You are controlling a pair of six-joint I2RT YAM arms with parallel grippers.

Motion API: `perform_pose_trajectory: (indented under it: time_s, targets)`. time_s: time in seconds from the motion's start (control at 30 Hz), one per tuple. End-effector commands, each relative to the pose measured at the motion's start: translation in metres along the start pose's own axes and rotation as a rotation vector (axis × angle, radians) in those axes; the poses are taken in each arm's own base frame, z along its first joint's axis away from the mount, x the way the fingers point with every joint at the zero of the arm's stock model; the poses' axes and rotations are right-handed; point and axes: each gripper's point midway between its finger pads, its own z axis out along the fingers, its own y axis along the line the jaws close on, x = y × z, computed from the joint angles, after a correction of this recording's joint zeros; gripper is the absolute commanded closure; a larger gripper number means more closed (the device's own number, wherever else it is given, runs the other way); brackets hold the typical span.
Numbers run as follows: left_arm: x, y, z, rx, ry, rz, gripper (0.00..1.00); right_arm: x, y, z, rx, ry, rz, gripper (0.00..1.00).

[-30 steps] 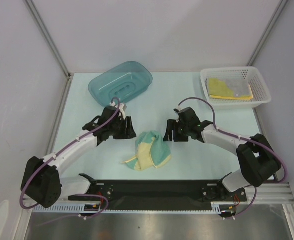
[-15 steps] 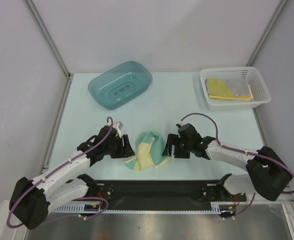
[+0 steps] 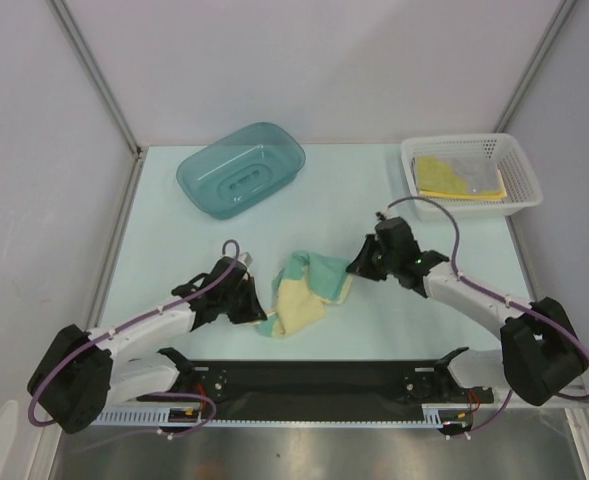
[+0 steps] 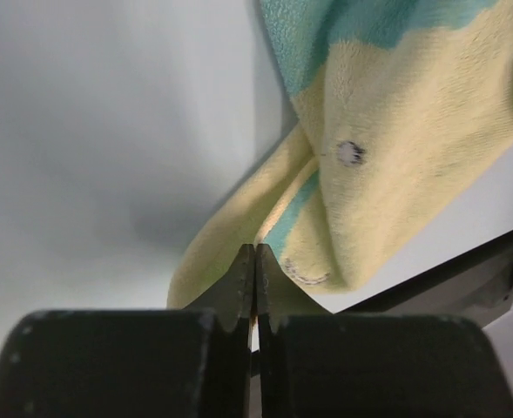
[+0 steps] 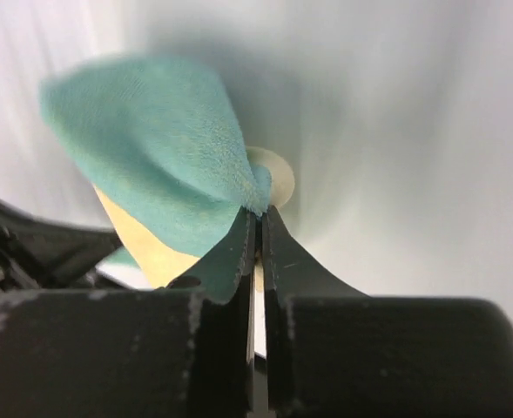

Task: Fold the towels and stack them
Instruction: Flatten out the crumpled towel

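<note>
1. Two claws are pinched fully together, each on a corner of one cream-and-teal towel (image 3: 309,295).
2. The left gripper (image 3: 258,311) has its jaws closed tip to tip on the towel's cream corner nearest the arm bases. The left wrist view shows the left gripper (image 4: 255,252) nipping a thin fold of the towel (image 4: 395,157).
3. The right gripper (image 3: 358,267) clamps the teal corner on the far right side of the towel. In the right wrist view the right gripper (image 5: 258,214) grips that corner, with the cloth (image 5: 151,148) hanging out to its left.
4. The towel lies near the middle of the table (image 3: 174,240), stretched slantwise between the two claws.
5. The teal tub (image 3: 242,170) sits at the far left, well apart. The white basket (image 3: 474,207) at the far right holds yellow towels (image 3: 444,178).
6. Half a second ago both claws stood open, one on each side of a bunched heap. Now they are shut and the cloth is drawn longer, and the right claw has moved farther from the bases.
7. A full second ago the left claw was close to the tub.
</note>
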Motion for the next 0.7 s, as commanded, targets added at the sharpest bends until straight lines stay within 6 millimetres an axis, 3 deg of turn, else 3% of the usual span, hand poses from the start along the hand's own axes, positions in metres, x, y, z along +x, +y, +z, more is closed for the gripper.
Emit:
perform_pose_trajectory:
  time_s: [0.0, 0.03, 0.13, 0.3, 0.43, 0.57, 0.67]
  targets:
    - [-0.044, -0.046, -0.010, 0.095, -0.099, 0.057, 0.99, -0.060, -0.027, -0.028, 0.119, -0.122, -0.026, 1.00]
    - [-0.049, -0.046, -0.012, 0.074, -0.103, 0.056, 1.00, -0.076, -0.045, -0.035, 0.159, -0.147, -0.018, 1.00]
    - [-0.079, -0.062, -0.024, 0.069, -0.178, 0.070, 1.00, -0.109, -0.063, -0.049, 0.200, -0.185, -0.022, 0.99]
    - [-0.120, -0.077, -0.040, 0.106, -0.261, 0.061, 1.00, -0.150, -0.043, -0.062, 0.185, -0.211, -0.095, 0.98]
    - [-0.138, -0.057, -0.054, -0.052, -0.308, 0.101, 1.00, -0.161, -0.040, -0.071, 0.207, -0.225, -0.129, 0.98]
    - [-0.155, -0.055, -0.087, -0.105, -0.404, 0.124, 1.00, -0.161, -0.051, -0.089, 0.288, -0.239, -0.144, 0.99]
    - [-0.161, -0.057, -0.106, -0.107, -0.458, 0.135, 1.00, -0.146, -0.062, -0.092, 0.296, -0.211, -0.133, 0.99]
